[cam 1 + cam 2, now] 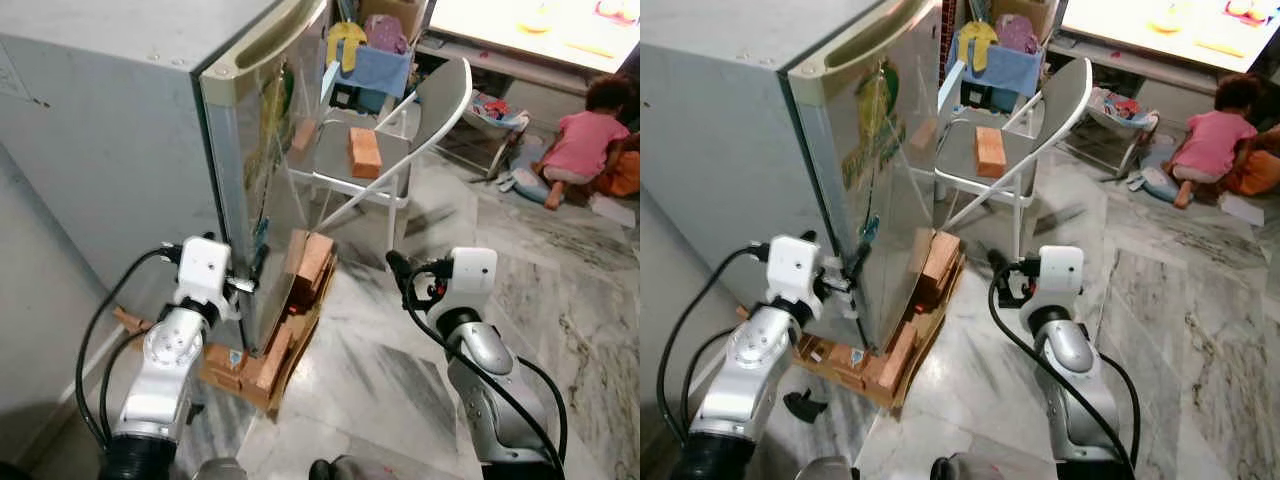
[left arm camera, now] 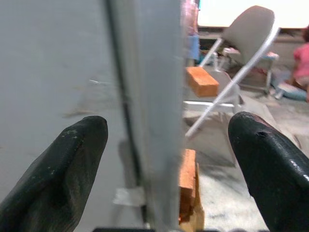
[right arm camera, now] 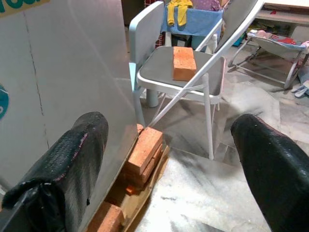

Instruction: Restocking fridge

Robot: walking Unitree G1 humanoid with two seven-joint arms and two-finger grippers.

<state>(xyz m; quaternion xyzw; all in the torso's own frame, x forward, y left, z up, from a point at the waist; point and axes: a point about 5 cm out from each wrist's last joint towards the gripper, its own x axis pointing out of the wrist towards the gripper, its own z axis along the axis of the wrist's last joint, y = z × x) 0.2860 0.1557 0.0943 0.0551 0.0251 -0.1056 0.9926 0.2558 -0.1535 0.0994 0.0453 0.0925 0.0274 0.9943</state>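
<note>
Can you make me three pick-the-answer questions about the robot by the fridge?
1. Where is the lone brick? A on the chair B on the fridge C in a hand
2. What colour are the robot's fingers? A white B black C red
3. How is the fridge door? A wide open B taken off C shut

Answers: 1 A, it lies on the chair seat. 2 B, both wrist views show black fingers. 3 C, the door lies flat against the fridge, with the open left hand at its edge.
</note>
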